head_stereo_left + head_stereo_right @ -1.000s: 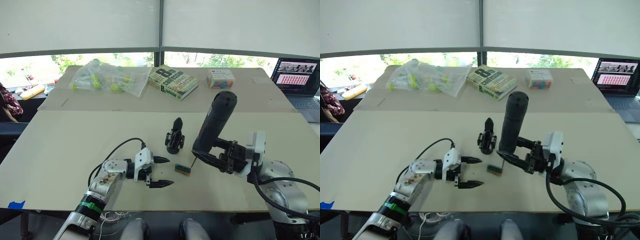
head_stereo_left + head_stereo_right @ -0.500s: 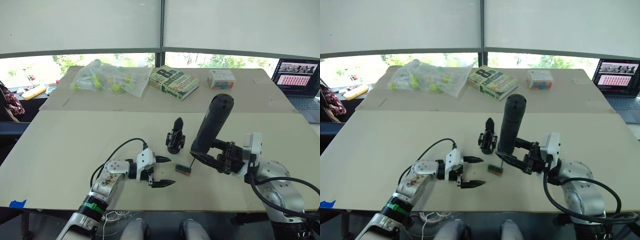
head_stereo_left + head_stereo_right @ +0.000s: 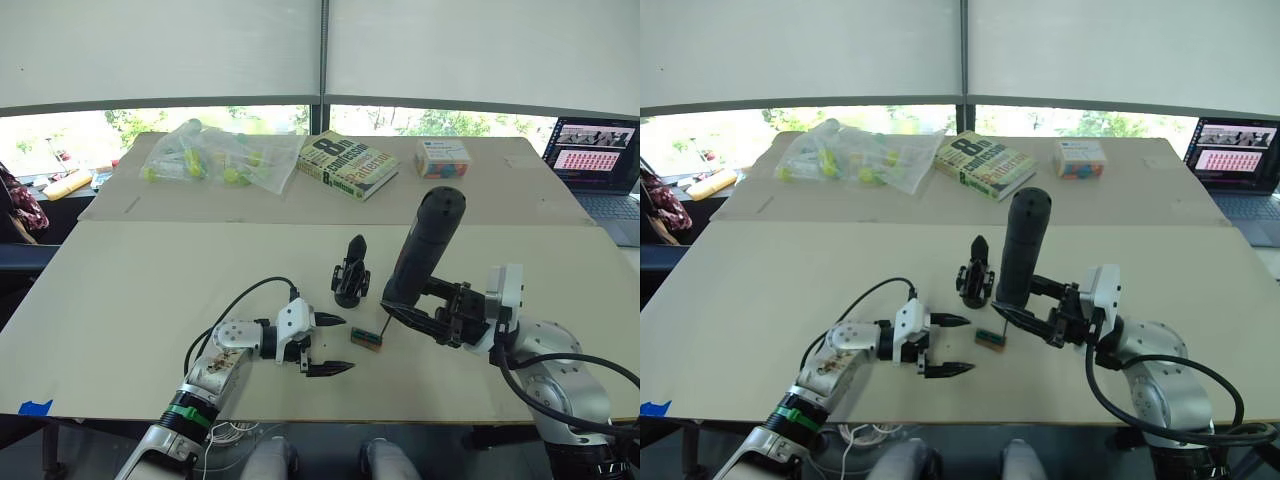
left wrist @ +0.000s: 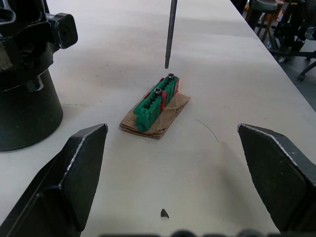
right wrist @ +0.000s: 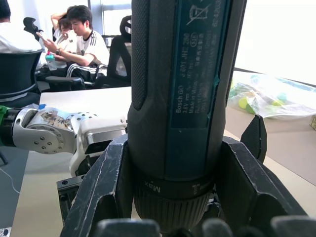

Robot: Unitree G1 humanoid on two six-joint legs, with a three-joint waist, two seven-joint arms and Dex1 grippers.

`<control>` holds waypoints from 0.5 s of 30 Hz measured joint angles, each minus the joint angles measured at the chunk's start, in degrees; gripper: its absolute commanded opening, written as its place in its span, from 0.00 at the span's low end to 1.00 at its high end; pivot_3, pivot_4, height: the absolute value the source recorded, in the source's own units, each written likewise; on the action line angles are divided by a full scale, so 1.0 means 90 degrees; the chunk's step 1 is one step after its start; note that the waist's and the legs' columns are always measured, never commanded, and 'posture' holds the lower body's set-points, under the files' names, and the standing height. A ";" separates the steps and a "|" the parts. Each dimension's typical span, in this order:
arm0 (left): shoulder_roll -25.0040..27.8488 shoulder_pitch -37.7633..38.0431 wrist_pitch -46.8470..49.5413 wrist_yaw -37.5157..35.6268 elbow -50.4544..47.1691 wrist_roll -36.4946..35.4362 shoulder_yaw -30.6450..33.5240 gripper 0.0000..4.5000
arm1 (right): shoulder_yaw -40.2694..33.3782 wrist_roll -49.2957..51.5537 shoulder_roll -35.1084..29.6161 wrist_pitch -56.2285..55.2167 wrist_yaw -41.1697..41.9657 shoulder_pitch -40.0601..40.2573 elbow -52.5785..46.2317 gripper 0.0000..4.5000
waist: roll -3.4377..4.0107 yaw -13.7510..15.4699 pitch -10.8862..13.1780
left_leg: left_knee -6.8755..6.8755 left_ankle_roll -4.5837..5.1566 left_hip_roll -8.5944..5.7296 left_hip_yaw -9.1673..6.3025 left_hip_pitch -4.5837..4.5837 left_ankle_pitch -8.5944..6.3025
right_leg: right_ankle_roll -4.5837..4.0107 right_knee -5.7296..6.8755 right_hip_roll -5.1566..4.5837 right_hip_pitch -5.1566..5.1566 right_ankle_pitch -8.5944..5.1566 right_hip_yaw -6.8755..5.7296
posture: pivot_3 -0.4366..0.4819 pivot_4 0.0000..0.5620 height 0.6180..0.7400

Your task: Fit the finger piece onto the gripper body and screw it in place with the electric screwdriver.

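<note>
The left gripper [image 3: 328, 345] rests low on the flat tan table [image 3: 120, 290], its two black fingers spread wide and holding nothing. Just past it sits a small green block with screws on a scrap of brown paper [image 4: 157, 106]. Behind that stands the black gripper body with a pointed finger on a round base [image 3: 350, 272]. It looks hard and steady, so take it by the base. To the right, the right gripper [image 3: 425, 312] is clamped around the thick black electric screwdriver [image 3: 424, 246], near its bottom. The tool looks heavy and smooth, and its thin metal bit hangs just above the green block.
</note>
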 measured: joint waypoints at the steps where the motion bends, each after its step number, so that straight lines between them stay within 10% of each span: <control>1: -0.0007 -0.0005 -0.0002 0.0000 0.0001 0.0007 -0.0007 1.00 | 0.0000 0.0004 -0.0004 0.0003 -0.0004 -0.0010 0.0000 0.43 | 0.0000 0.0000 0.0000 | 0.0000 0.0000 0.0000 0.0000 0.0000 0.0000 | 0.0000 0.0000 0.0000 0.0000 0.0000 0.0000 | 0.48 0.27 1.00; 15: -0.0112 -0.0121 -0.0150 -0.0051 0.0139 0.0180 -0.0084 1.00 | 0.0044 0.0012 -0.0060 0.0035 -0.0132 -0.0036 -0.0055 0.43 | 0.0000 0.0005 0.0000 | 0.0002 0.0000 0.0000 0.0000 0.0000 0.0000 | 0.0000 0.0001 -0.0001 0.0001 0.0000 0.0000 | 0.48 0.27 1.00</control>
